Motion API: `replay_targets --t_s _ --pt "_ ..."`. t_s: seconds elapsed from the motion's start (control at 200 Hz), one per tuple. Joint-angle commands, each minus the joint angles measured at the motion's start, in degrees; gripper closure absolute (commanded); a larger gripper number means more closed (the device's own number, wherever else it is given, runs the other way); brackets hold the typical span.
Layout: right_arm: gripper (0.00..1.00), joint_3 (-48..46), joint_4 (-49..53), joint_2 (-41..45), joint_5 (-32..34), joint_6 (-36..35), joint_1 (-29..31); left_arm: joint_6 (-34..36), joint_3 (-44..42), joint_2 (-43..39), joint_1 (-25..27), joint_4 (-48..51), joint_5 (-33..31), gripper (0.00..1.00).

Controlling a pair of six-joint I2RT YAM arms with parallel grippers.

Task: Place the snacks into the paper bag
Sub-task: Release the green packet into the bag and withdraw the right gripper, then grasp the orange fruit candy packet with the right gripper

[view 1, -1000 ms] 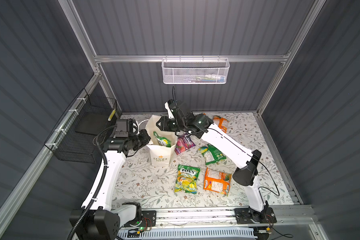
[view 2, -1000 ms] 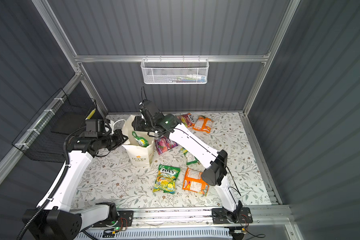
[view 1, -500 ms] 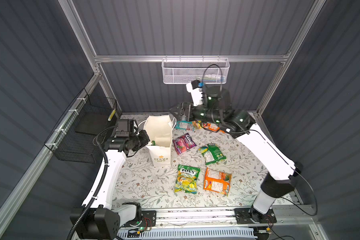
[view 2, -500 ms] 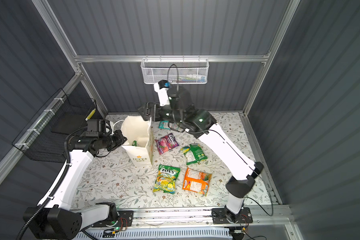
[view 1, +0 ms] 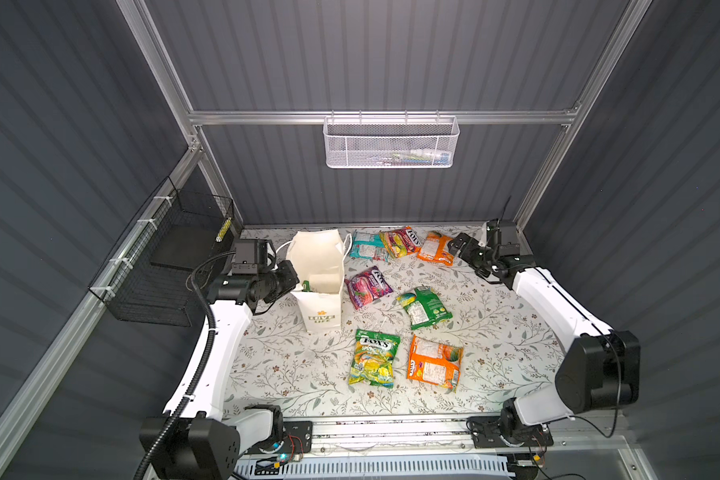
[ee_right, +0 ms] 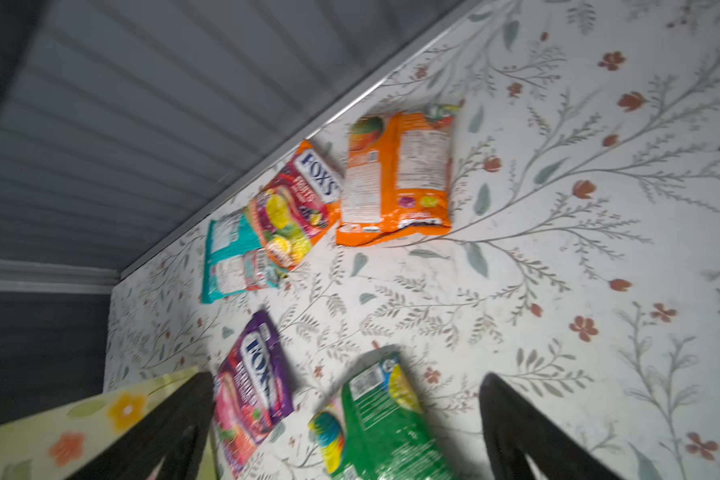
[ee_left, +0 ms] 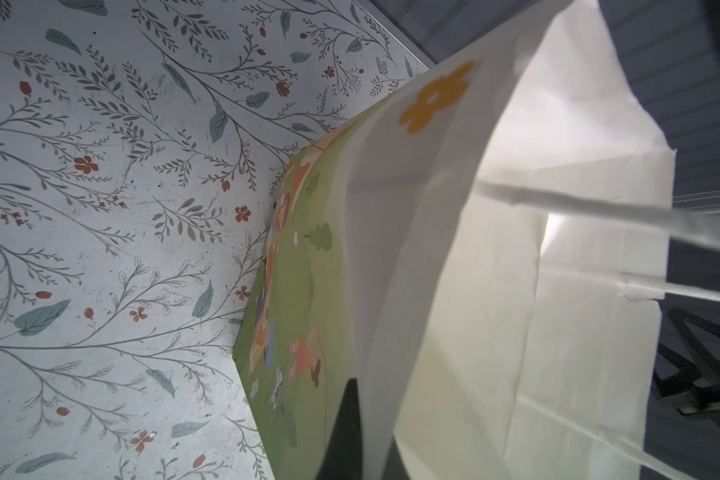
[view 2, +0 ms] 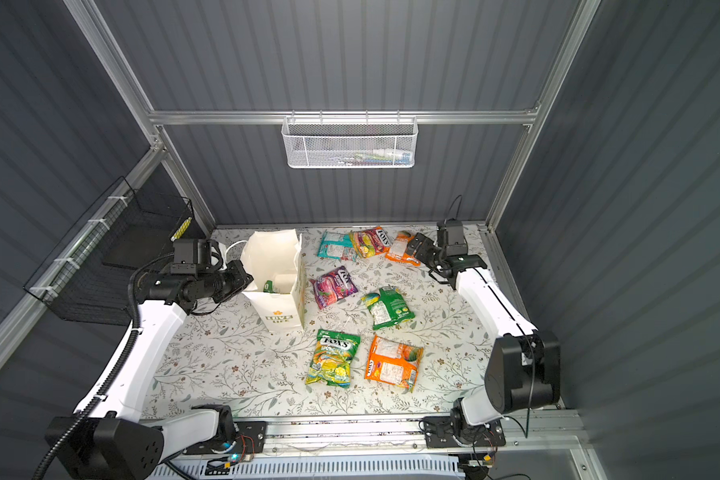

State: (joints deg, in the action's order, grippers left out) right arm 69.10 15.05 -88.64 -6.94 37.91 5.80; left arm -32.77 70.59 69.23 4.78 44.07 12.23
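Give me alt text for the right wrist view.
The right gripper, open, frames a purple packet and a green packet on the floral table. Farther off, an orange packet, a red packet and a teal packet lie along the wall; a corner of the paper bag shows at the edge.

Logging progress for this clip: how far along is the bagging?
Done: one green packet shows inside the paper bag. In hand: left tool shut on the bag's rim; right tool open and empty. Left: seven packets lie on the table.
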Motion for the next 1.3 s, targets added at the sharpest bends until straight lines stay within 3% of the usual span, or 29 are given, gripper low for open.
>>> replay_targets --t_s 0.0,0.33,0.62,0.66,0.846,1.296 --pt "0.01 0.2 -8.8 -5.0 -3.0 0.7 -2.7 0.9 0.2 -0.9 -0.5 -0.8 1.5 1.00" --pt "0.03 14.7 -6.5 -28.7 -10.7 0.3 -5.8 1.0 0.0 -0.9 -1.1 -1.7 3.4 1.00" --pt "0.08 22.6 -3.2 -38.3 -11.8 -1.0 -6.2 1.0 -0.3 -0.8 -1.7 -2.0 4.1 1.00" --pt "0.10 23.5 -2.6 -39.3 -14.3 -0.9 -6.3 0.9 -0.5 -0.8 -1.9 -2.4 4.6 1.00" --pt "0.21 28.8 1.9 -43.8 -16.8 0.2 -6.4 0.8 -0.6 -0.5 -2.6 -2.6 5.6 1.00" --pt "0.70 30.8 2.6 -46.0 -19.4 1.5 -6.8 0.7 -0.6 -0.9 -3.1 -2.8 5.9 1.00"
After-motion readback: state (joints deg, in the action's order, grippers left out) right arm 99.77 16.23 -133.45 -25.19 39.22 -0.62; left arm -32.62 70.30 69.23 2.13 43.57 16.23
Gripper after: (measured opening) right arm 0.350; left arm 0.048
